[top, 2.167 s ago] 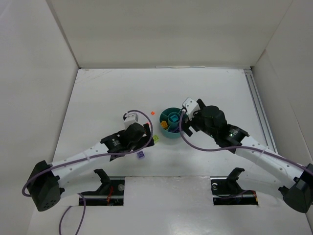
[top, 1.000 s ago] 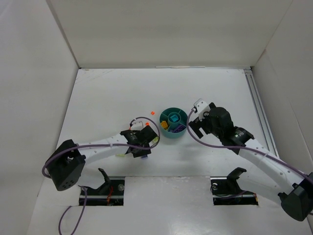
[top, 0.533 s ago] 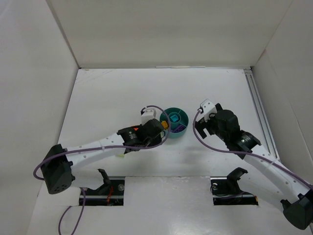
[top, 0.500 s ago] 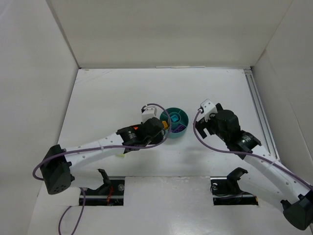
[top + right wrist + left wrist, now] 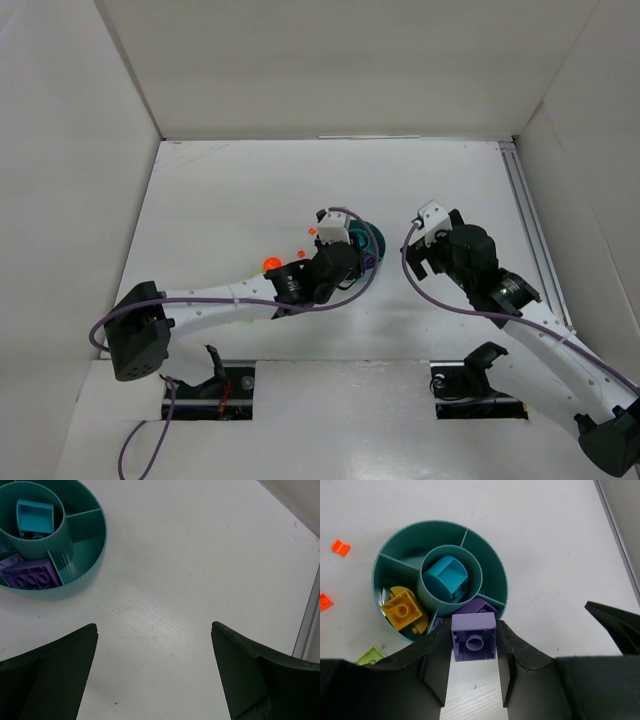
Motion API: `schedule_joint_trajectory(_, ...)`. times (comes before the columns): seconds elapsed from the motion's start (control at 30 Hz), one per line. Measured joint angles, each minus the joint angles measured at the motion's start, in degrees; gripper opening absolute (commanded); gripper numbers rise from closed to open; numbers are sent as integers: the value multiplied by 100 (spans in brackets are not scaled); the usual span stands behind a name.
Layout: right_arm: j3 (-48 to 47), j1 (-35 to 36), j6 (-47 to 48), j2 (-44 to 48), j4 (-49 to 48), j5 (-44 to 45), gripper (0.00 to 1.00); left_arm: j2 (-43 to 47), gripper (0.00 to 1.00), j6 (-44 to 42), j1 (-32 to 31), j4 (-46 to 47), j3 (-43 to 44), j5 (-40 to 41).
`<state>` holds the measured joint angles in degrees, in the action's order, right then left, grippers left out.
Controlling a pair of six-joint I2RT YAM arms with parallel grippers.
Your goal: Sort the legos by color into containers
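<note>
Table [image 5: 220,200] carries one round teal dish [image 5: 482,550], divided into a centre cup [image 5: 431,560] and a ring of wedge compartments. Judged from the contents, sorting is partly complete.

Left gripper [image 5: 472,655] hangs over the near rim of the dish, jaws narrowed on a purple brick [image 5: 474,637]. This brick sits clamped between the fingers, directly above the wedge that holds the other purple pieces, and is not yet released. Right gripper [image 5: 152,645] stands apart from the dish on its far side, jaws spread wide and holding nothing.

Sorted so far:
- teal brick [image 5: 447,577] in the centre cup
- yellow brick [image 5: 404,609] in a side wedge, resting on a yellow round piece
- purple plate [image 5: 32,574] and one more purple piece in the wedge nearest the left gripper

The other wedges in view appear bare.

Left to do:
- drop the held purple brick into its wedge
- collect three orange pieces [image 5: 341,546], loose on the table beside the dish
- collect one lime green brick [image 5: 370,655], loose near the dish wall

No orange or green piece shows inside the dish. Whether further pieces lie hidden under the left arm cannot be told
</note>
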<state>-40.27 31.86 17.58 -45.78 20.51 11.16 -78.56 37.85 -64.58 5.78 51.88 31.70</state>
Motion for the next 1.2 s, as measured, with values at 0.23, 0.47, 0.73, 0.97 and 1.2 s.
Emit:
schedule_joint_trajectory(0.23, 52, -48, 0, 0, -13, 4, 100, -164, 23, -72, -205, 813, -120, 597)
schedule_joint_trajectory(0.47, 111, -68, 2, 0, 0, 4, 100, -699, 23, -26, -584, 1491, -365, 1561)
schedule_joint_trajectory(0.73, 111, -68, 2, -7, 0, 4, 100, -1279, 25, 160, -848, 1672, -365, 2457)
schedule_joint_trajectory(0.97, 111, -68, 2, -63, 0, 4, 100, -1364, 26, 365, -844, 1803, -363, 2881)
schedule_joint_trajectory(1.2, 114, -68, 2, -116, 0, 4, 100, -1655, 31, 632, -844, 1808, -334, 3042)
